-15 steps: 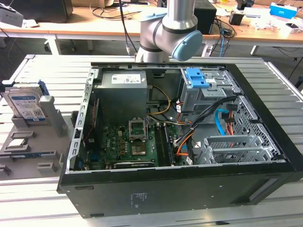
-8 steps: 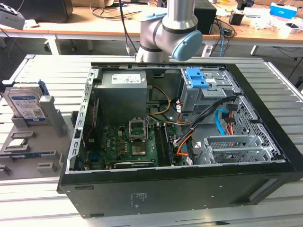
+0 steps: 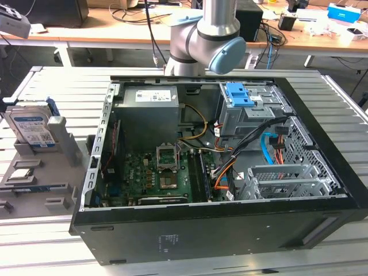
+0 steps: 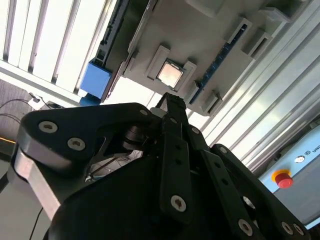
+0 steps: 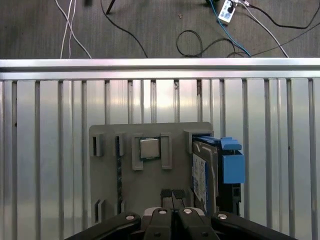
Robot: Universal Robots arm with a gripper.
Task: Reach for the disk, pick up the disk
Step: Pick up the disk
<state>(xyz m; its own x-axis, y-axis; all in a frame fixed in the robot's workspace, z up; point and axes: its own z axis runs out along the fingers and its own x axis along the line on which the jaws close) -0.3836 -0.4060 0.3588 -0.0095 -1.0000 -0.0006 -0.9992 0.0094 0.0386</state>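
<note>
The rectangular silver-grey metal disk (image 5: 207,172) is standing on edge in a slot at one end of a flat grey plastic fixture (image 5: 107,170). Its white-and-blue label (image 3: 31,127) is facing outward, and its bright blue plastic rails (image 5: 232,162) are running along its sides. In the exterior view it is sitting at the far left, well apart from the open black computer case (image 3: 201,236).

Judging by its build, the disk is stiff and dense for its size. Its smooth metal faces are likely slippery, and it is probably sensitive to knocks. The best hold seems to be across the two broad faces near the middle of the exposed upper edge, so the weight is hanging evenly. The plastic rails may flex or slide under pressure.

A small square silver chip (image 5: 150,148) is lying in a pocket of the same fixture, just beside the disk's slot. The black pincer (image 5: 172,194) is hovering above the fixture, nearer the chip's side and not touching the disk. In both wrist views its fingertips appear pressed together and are grasping nothing, though the angle makes any gap hard to rule out.

The fixture is resting on a slatted aluminium worktop (image 5: 50,150).
</note>
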